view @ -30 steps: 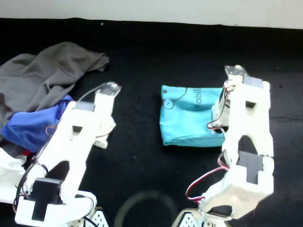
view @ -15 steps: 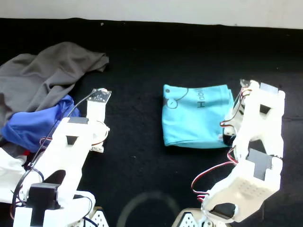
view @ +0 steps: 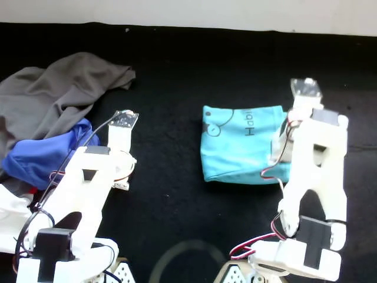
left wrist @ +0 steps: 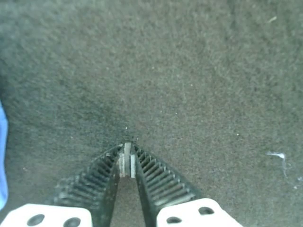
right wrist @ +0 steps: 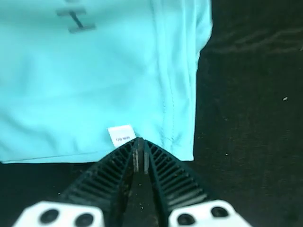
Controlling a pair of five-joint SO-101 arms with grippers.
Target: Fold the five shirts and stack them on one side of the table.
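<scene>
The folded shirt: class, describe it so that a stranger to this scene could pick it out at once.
On the black table, look right of centre. There the turquoise shirt lies as a neat rectangle with dark print. The grey shirt and blue shirt at the left are crumpled heaps.

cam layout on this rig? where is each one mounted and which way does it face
High view: fixed off the arms, looking down over the black cloth table; the white left arm and right arm both show.
Left wrist view: on the left arm's wrist, looking along its shut left pincer at bare table.
Right wrist view: on the right arm's wrist, looking along the shut right pincer at the folded turquoise shirt and its small white tag.
Shared: the high and right wrist views both show the turquoise shirt.
</scene>
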